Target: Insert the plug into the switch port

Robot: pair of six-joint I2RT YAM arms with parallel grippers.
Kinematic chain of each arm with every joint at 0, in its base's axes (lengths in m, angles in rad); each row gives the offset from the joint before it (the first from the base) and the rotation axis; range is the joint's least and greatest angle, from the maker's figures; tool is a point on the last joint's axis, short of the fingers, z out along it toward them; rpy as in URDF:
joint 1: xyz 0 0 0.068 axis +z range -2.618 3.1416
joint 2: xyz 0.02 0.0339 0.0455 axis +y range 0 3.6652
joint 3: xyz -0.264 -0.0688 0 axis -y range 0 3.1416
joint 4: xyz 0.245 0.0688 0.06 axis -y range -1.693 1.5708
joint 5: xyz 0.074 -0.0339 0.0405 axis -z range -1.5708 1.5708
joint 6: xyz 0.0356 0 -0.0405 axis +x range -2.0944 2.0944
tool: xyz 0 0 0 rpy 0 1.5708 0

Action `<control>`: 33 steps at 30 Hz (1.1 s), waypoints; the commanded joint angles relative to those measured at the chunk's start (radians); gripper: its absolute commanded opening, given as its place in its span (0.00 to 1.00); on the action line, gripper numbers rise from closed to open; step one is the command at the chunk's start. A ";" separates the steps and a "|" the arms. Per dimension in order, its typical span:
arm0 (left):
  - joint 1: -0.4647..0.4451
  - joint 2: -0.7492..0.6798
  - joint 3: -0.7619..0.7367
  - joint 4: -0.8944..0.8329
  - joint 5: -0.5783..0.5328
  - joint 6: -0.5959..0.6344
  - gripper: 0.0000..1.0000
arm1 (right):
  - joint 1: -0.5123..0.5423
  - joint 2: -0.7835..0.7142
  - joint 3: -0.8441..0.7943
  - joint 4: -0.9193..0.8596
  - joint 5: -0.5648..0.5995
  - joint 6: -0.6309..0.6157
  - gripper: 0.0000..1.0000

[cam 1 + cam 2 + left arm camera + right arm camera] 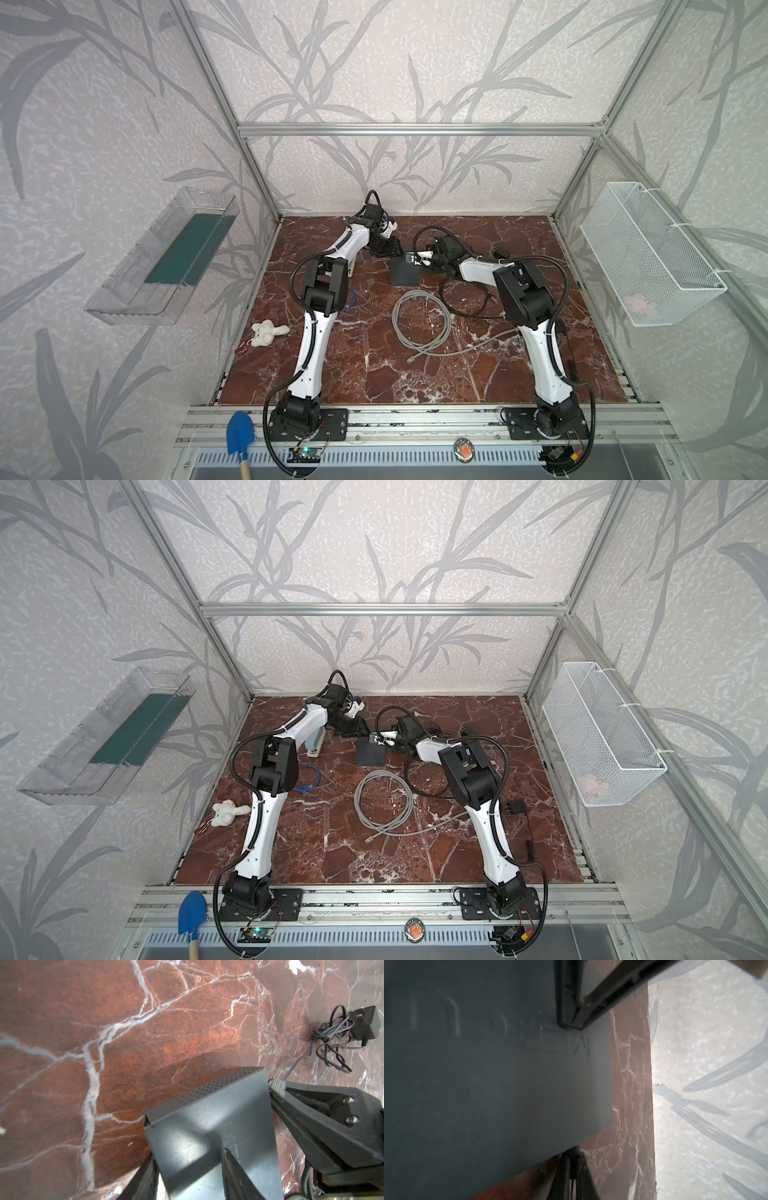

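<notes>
Switch stands in far half of tabletop, midway between side edges, clamped by left gripper. Right gripper clenched on plug end of thin cord, tips against switch's side edge; plug and port hidden. Advice: brace switch, align squarely, push gently along port axis.

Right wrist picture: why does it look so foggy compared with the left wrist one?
Right wrist view: the dark grey metal box fills the frame too close to focus, its raised lettering smeared, the patterned wall washed out. Left wrist view: the same box shows pale glare patches, yet the red marble tabletop is crisp.
</notes>
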 commanded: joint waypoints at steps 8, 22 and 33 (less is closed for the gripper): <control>-0.161 0.020 0.020 0.079 0.284 0.021 0.48 | 0.137 -0.046 0.014 0.270 -0.230 0.088 0.08; -0.144 -0.014 -0.015 0.063 0.203 0.027 0.47 | 0.137 -0.063 -0.006 0.310 -0.189 0.117 0.15; -0.064 -0.111 -0.168 0.157 -0.019 -0.074 0.48 | 0.064 -0.192 -0.175 0.256 -0.152 0.165 0.37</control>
